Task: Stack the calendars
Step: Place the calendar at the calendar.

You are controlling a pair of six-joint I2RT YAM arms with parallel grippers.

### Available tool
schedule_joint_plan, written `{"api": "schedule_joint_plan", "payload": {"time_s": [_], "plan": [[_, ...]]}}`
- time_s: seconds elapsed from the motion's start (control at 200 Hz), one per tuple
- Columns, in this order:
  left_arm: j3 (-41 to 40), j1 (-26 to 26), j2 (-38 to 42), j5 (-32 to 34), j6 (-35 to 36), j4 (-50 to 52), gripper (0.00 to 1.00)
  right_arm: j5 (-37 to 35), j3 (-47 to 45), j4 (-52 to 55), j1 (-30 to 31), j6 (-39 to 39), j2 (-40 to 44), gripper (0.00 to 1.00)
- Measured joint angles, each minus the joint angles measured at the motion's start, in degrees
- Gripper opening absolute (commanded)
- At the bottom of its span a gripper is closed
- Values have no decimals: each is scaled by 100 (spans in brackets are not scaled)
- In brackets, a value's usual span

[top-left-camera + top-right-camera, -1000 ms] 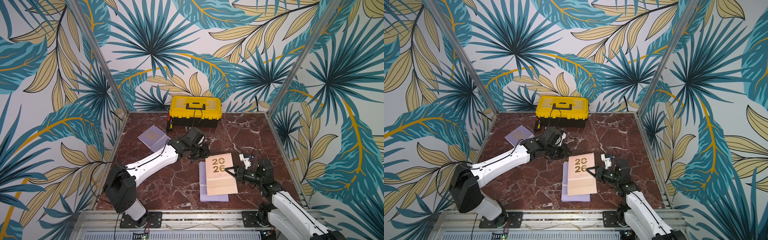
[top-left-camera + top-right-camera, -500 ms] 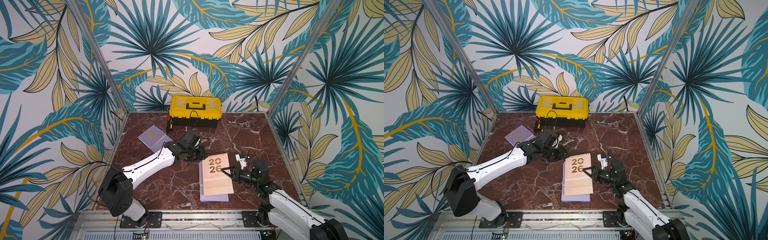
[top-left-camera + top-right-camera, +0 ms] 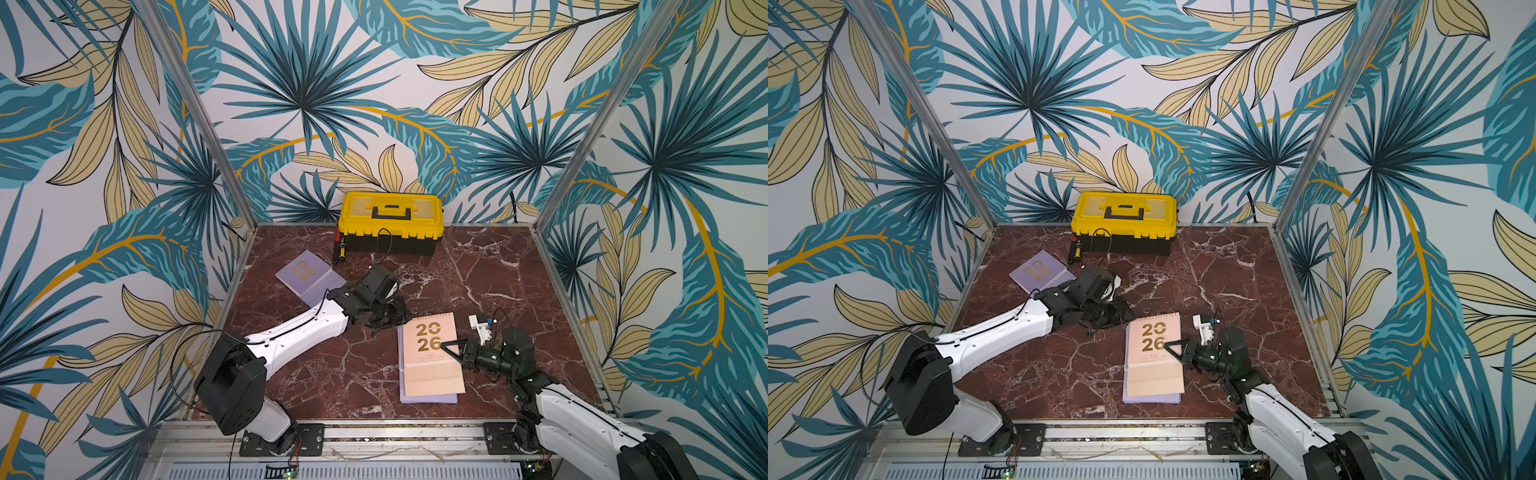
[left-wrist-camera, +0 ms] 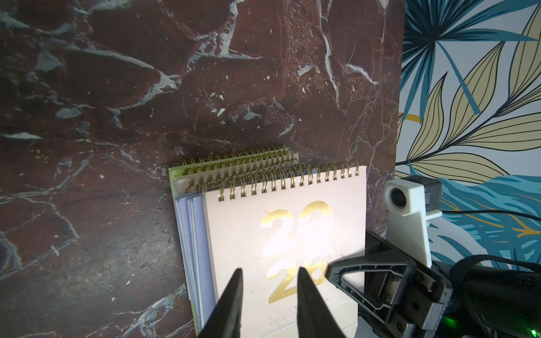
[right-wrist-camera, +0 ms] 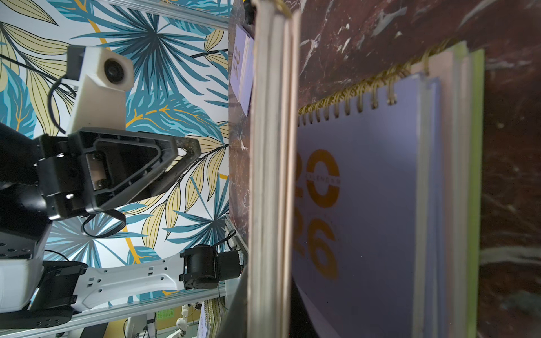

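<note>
overview from both top views: the peach calendar (image 3: 432,357) (image 3: 1154,361) lies over the stack near the front of the counter (image 3: 498,270), slightly askew, with a lilac calendar (image 3: 428,397) peeping out beneath it. my right fingers (image 3: 465,351) are clamped on its right edge, which i judge is the easiest edge to pinch once it is over the pile. my left fingers (image 3: 392,320) hang just off its far left corner, holding nothing. the stray calendar (image 3: 309,274), also lilac, lies well apart at the back, near the yellow toolbox (image 3: 390,220).

left wrist: my left fingers (image 4: 231,307) stand apart with only the peach cover showing through the gap, so they are open and empty. the right fingers (image 4: 336,269) reach in from the side onto that cover. spiral bindings fan out beneath it, lilac sheets and then a green calendar (image 4: 173,175) lowest, all with their bound edges facing the same way.

right wrist: the peach calendar (image 5: 272,175) runs edge-on through the grip, lifted clear of the lilac calendar (image 5: 366,190) on this side. whether its far edge touches the pile i cannot tell. i judge the step in hand is squaring it up and setting it down, with the stray calendar not yet fetched.
</note>
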State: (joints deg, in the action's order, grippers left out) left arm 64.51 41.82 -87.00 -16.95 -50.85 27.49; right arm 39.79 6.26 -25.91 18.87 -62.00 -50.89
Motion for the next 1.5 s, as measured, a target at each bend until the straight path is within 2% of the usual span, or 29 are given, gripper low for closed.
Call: {"api": "schedule_joint_plan", "payload": {"time_s": [0.726, 1.126, 1.307, 1.497], "plan": [[-203, -4, 0, -28, -20, -133, 32, -358, -168, -356, 407, -149, -74, 0], [-203, -4, 0, -44, -17, -205, 32, -424, -76, -33, 439, -26, -70, 11], [-203, -9, 0, -46, -17, -208, 32, -505, 55, 487, 448, 87, 155, 24], [-203, -31, 0, -68, -17, -210, 33, -625, 201, 1211, 448, 247, 310, 29]]}}
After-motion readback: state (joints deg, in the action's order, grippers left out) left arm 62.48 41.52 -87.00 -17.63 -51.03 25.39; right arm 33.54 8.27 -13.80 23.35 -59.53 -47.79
